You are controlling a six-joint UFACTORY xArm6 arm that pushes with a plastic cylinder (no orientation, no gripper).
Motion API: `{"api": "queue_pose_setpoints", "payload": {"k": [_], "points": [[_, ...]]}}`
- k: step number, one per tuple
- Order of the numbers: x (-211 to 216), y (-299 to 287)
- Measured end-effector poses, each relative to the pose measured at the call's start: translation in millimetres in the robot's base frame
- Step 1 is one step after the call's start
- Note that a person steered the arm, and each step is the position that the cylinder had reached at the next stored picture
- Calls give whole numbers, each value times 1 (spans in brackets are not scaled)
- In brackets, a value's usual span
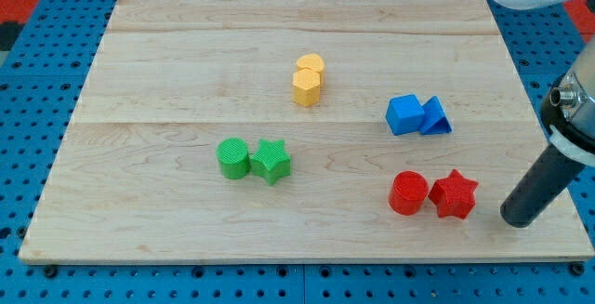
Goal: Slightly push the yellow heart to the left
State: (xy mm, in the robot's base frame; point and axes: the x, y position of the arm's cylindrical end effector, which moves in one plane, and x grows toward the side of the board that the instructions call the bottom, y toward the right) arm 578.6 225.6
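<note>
Here, the yellow heart (310, 63) sits in the upper middle of the counter (167, 62), nearer the far edge than the near one. It touches a yellow hexagon (306, 87) just below it; the heart's lobed outline is only partly readable from this angle.

My tip (517, 218) rests near the counter's lower right corner, well apart from the heart. There is no claw on this rig, only the rod, so no open or closed state to report.

To nudge the heart toward the left edge I judge I must come in from its right side, which is bare wood.

Between tip and heart lie a blue cube (403, 114) touching a blue wedge (435, 116), and a red cylinder (408, 192) beside a red star (454, 193). A green cylinder (233, 158) and green star (271, 161) sit left of centre.
</note>
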Motion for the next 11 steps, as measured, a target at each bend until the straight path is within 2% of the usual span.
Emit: {"api": "queue_pose_setpoints", "payload": {"k": [4, 5, 6, 7, 9, 11], "points": [[5, -1], [-22, -11], [-66, -29], [-134, 2], [-144, -148], [-217, -178]]}}
